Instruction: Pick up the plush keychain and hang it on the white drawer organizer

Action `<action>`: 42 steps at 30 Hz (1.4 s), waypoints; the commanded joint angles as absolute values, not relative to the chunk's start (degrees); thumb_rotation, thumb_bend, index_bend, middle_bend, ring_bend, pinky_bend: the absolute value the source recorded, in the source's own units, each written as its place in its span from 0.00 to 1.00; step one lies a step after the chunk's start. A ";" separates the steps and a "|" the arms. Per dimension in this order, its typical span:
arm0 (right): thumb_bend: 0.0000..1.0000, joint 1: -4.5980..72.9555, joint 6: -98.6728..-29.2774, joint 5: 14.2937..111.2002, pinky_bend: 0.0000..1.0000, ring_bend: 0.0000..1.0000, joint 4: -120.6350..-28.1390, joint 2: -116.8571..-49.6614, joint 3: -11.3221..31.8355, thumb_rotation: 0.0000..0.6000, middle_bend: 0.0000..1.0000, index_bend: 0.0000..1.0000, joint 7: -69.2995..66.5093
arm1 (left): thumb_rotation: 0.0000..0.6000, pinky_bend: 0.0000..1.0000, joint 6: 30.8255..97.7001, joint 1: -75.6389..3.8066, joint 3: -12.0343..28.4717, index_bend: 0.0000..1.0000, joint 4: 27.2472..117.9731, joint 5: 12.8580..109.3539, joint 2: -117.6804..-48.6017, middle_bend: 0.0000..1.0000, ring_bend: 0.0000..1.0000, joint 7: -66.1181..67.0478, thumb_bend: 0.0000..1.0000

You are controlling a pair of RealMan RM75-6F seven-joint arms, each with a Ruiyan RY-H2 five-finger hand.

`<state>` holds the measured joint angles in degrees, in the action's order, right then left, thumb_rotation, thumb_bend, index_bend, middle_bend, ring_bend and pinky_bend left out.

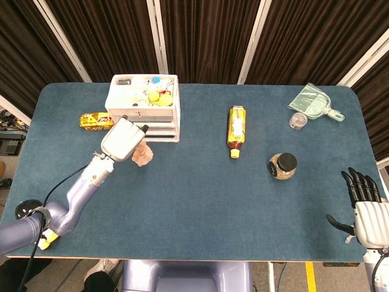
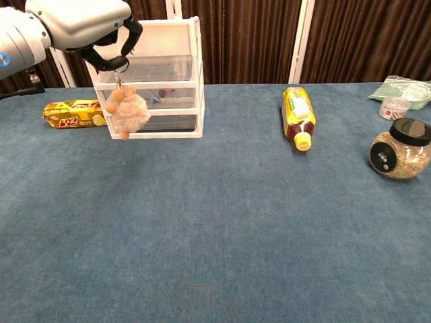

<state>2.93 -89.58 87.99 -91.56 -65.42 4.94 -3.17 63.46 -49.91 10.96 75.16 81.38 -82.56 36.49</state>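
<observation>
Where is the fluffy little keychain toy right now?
The plush keychain dangles from the left hand, off the table, just in front of the white drawer organizer on the left side of both views.

Dark pleated curtains (image 1: 206, 36) hang behind the blue-carpeted table (image 1: 194, 207).

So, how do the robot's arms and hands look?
The left hand has a light grey shell and black fingers; its arm is blue-grey metal with a thin black cable. The right hand has a white palm and black fingers.
</observation>
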 commanded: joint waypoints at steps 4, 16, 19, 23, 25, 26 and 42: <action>0.02 2.86 -89.63 87.91 0.00 0.00 -91.62 -65.29 4.98 1.00 0.00 0.00 -3.63 | 1.00 0.76 64.25 -51.78 11.18 0.61 69.46 84.55 -84.97 1.00 0.86 30.43 0.45; 0.02 2.64 -90.11 87.92 0.00 0.00 -91.74 -65.04 5.12 1.00 0.00 0.00 -4.85 | 1.00 0.76 69.47 -54.53 8.38 0.60 54.35 93.40 -89.61 1.00 0.86 23.29 0.45; 0.02 2.62 -90.17 87.87 0.00 0.00 -91.65 -65.07 5.19 1.00 0.00 0.00 -5.09 | 1.00 0.76 71.23 -55.22 7.24 0.59 49.74 95.79 -90.82 1.00 0.86 21.08 0.45; 0.02 2.59 -90.19 87.69 0.00 0.00 -91.58 -65.09 5.28 1.00 0.00 0.00 -5.35 | 1.00 0.76 72.90 -55.84 5.79 0.59 44.25 98.01 -92.33 1.00 0.86 18.82 0.46; 0.02 2.58 -90.25 87.68 0.00 0.00 -91.51 -65.08 5.34 1.00 0.00 0.00 -5.35 | 1.00 0.76 73.53 -55.97 4.99 0.59 41.60 98.87 -92.95 1.00 0.86 17.69 0.46; 0.02 2.57 -90.31 87.69 0.00 0.00 -91.46 -65.10 5.36 1.00 0.00 0.00 -5.33 | 1.00 0.76 73.63 -55.99 4.75 0.59 40.74 99.05 -93.14 1.00 0.86 17.23 0.46; 0.02 2.51 -90.54 88.21 0.00 0.00 -91.50 -65.38 5.18 1.00 0.00 0.00 -4.66 | 1.00 0.76 73.78 -56.39 2.29 0.57 26.52 99.13 -98.25 1.00 0.86 10.33 0.46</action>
